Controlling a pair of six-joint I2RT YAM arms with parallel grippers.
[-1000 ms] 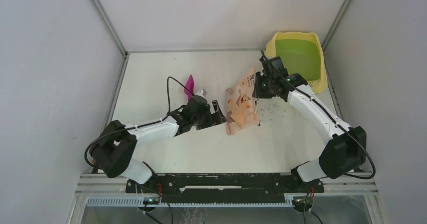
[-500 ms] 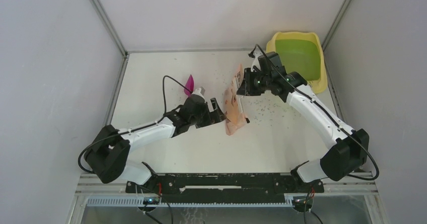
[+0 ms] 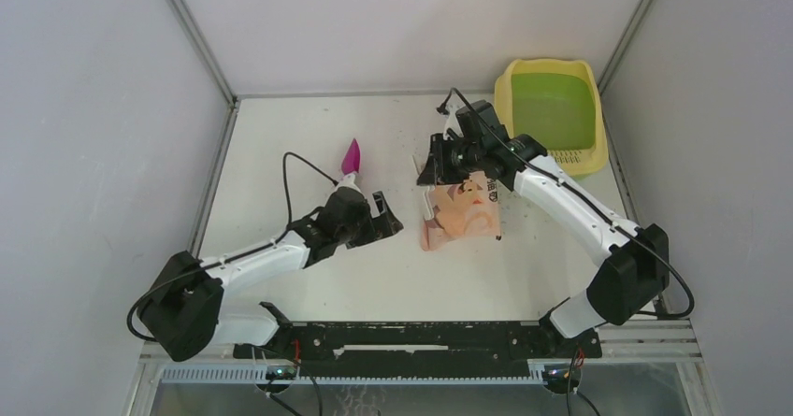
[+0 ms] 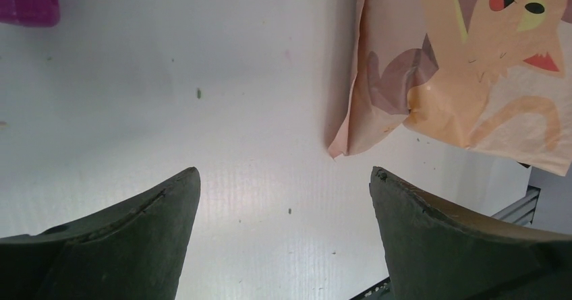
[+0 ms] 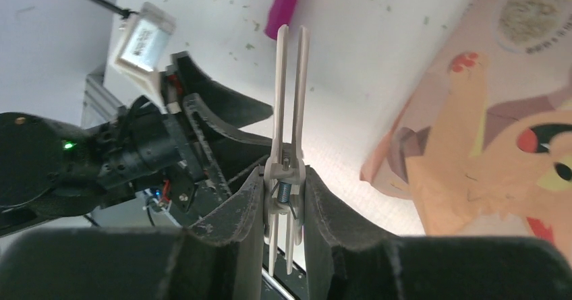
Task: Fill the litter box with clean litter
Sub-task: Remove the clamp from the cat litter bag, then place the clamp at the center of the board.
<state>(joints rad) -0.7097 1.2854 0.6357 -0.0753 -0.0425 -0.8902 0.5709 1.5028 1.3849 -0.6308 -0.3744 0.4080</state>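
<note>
From here I see my left pincer (image 3: 382, 218) spread wide with nothing in it, low over the surface (image 3: 281, 145) and just left of the bag (image 3: 463, 212) without touching it. In the left wrist view only bare white surface lies between its fingers (image 4: 135, 239). My right pincer (image 5: 284, 199) is clamped on a pale spring clip (image 5: 289, 98), whose two thin arms stick out past the fingertips. It hangs by the far left corner of the bag; I cannot tell whether it touches. The peach bag, printed with a cat, lies flat in the middle. The litter box (image 3: 505, 84) sits in the far right corner, green basin facing up, its slotted step (image 3: 566, 157) on the near edge, well apart from my left pincer. A few grains of litter (image 4: 198, 93) are scattered on the surface. A magenta scoop (image 3: 352, 156) lies beyond my left arm.
</note>
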